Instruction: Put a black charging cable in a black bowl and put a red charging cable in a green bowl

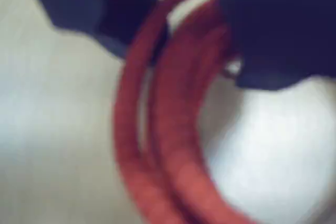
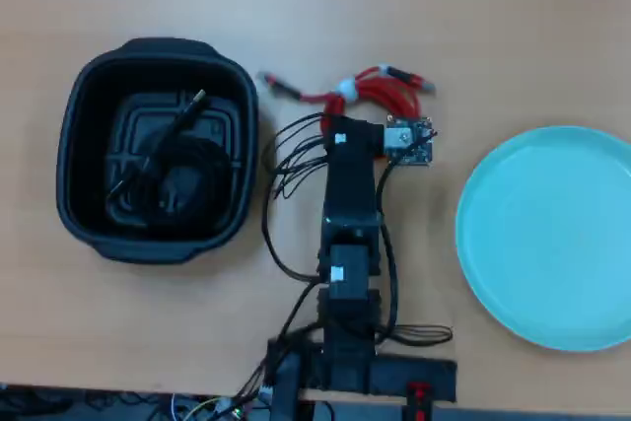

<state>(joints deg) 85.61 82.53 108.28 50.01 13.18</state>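
Red coiled charging cable [image 2: 380,96] sits gripped between the gripper [image 1: 197,30] jaws; lift clear, then carry toward four o'clock over the pale turquoise-green round dish [image 2: 552,244].

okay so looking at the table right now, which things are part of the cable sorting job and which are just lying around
Job: red charging cable at the gripper; green bowl, empty; black charging cable, inside the black bowl.
Lying about: nothing but the arm's own loose wires.

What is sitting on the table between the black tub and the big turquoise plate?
In the overhead view, the robot arm and the red charging cable lie between the black bowl and green bowl.
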